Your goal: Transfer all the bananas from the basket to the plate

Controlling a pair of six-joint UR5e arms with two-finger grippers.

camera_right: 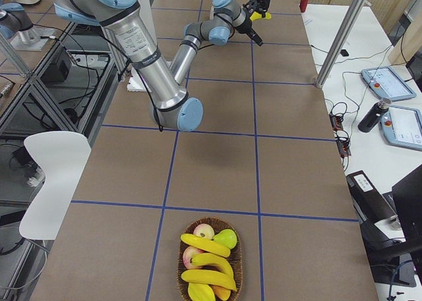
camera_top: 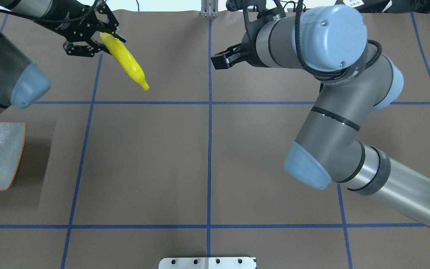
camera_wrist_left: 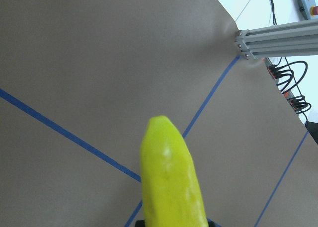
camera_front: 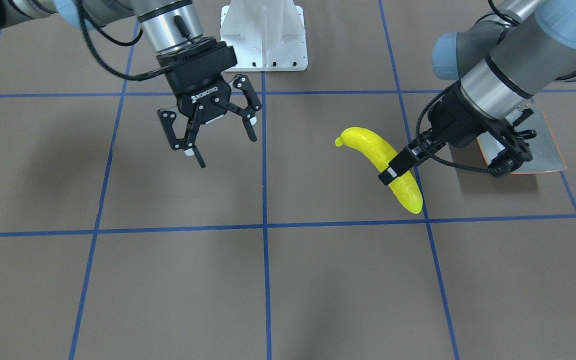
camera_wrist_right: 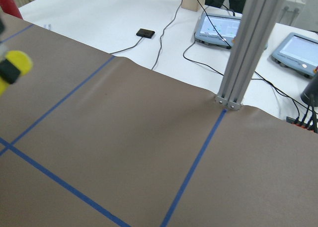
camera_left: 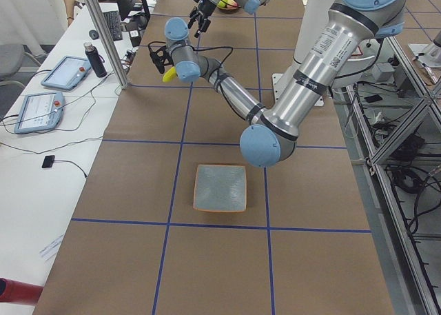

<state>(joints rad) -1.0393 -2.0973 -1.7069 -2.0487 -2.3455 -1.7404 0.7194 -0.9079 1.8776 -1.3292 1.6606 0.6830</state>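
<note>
The left hand (camera_front: 397,167) is clenched across the middle of one banana (camera_front: 370,147), holding it clear above the desk (camera_top: 144,160), its long body slanting down. A grasp near the middle likely keeps the smooth fruit balanced for laying flat. The plate (camera_front: 543,142) sits bare just behind this arm, at the robot's left end. The basket (camera_right: 239,255), with more bananas (camera_right: 208,278) among other fruit, lies well apart at the right end. The right hand (camera_front: 223,147) hangs released and empty near the desk's middle, probably free to fetch another.

Overhead and front cameras oppose, sharing the banana (camera_top: 125,61).
</note>
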